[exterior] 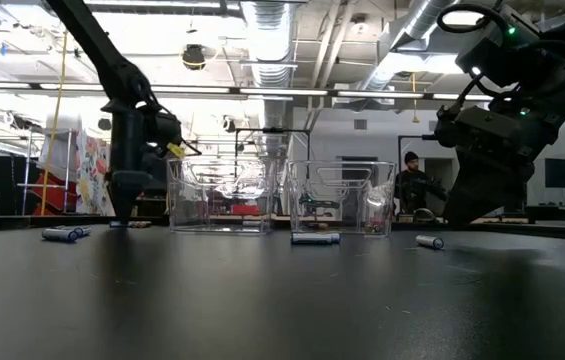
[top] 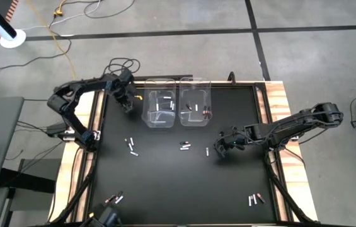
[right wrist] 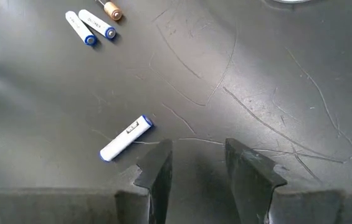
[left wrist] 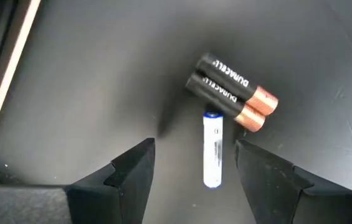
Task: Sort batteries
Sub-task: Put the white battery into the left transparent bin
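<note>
Two clear plastic bins (top: 176, 110) stand side by side at the far middle of my black desk (top: 165, 183), each with a few batteries inside. Loose batteries lie scattered on the desk: a small cluster (top: 130, 145) toward the left, a group of three near the middle, a single white one (top: 207, 151) just beside my right pincer (top: 218, 150), and more near the front corners. My left pincer (left wrist: 194, 168) hangs at the far left, beside the left bin, its fingers apart and holding nothing. Through its wrist camera I see a white battery (left wrist: 212, 149) lying between the spread fingers, one end touching two black-and-copper batteries (left wrist: 235, 92) that lie side by side. My right pincer sits low over the desk, right of centre, fingers also apart and empty. Its wrist camera shows that white battery (right wrist: 126, 138) lying just outside one finger, with three more batteries (right wrist: 91, 23) well apart beyond.
</note>
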{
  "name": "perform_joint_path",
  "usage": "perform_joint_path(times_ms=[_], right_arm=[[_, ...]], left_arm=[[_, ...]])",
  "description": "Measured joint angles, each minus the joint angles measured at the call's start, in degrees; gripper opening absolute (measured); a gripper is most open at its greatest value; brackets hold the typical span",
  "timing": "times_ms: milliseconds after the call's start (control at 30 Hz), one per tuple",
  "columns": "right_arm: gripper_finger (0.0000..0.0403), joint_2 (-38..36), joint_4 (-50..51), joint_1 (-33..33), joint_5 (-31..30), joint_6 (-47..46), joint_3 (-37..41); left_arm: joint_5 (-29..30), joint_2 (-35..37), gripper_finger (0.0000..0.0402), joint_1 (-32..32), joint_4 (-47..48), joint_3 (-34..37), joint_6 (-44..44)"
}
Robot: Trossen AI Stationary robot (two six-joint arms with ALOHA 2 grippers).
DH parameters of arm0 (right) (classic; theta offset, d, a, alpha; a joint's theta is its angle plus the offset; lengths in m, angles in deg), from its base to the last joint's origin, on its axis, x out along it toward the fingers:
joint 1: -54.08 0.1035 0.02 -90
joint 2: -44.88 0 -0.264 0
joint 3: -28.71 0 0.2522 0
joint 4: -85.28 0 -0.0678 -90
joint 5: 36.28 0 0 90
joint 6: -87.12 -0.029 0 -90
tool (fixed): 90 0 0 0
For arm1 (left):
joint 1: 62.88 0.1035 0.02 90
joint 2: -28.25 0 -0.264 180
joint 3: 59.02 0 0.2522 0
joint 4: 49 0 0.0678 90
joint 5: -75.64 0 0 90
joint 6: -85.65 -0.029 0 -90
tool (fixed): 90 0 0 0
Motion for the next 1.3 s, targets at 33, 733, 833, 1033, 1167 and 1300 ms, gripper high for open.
perform_joint_path(times_ms=[33,733,833,1033,1167,1300], right_arm=[[0.0163,0.0,0.0,0.0,0.0,0.0,0.0],[0.0163,0.0,0.3,0.0,0.0,0.2,0.0],[0.0163,0.0,0.3,0.0,0.0,0.2,0.0],[0.0163,0.0,0.3,0.0,0.0,0.2,0.0],[0.0163,0.0,0.3,0.0,0.0,0.2,0.0],[0.0163,0.0,0.2,0.0,0.0,0.2,0.0]], left_arm=[[0.0,-0.3,0.0215,0.0,-0.1,0.0,-0.4],[1.3,-4.0,0.0183,-0.1,0.1,-0.1,-5.1],[1.9,-4.0,0.0155,-0.1,-0.1,-0.1,-5.1],[2.6,-4.0,0.0103,-0.1,-0.3,-0.6,-6.5],[3.5,-4.2,0.0071,-0.1,0.5,-1.8,-6.6],[4.0,-4.3,0.0038,-0.1,1.2,-2.4,-6.6]])
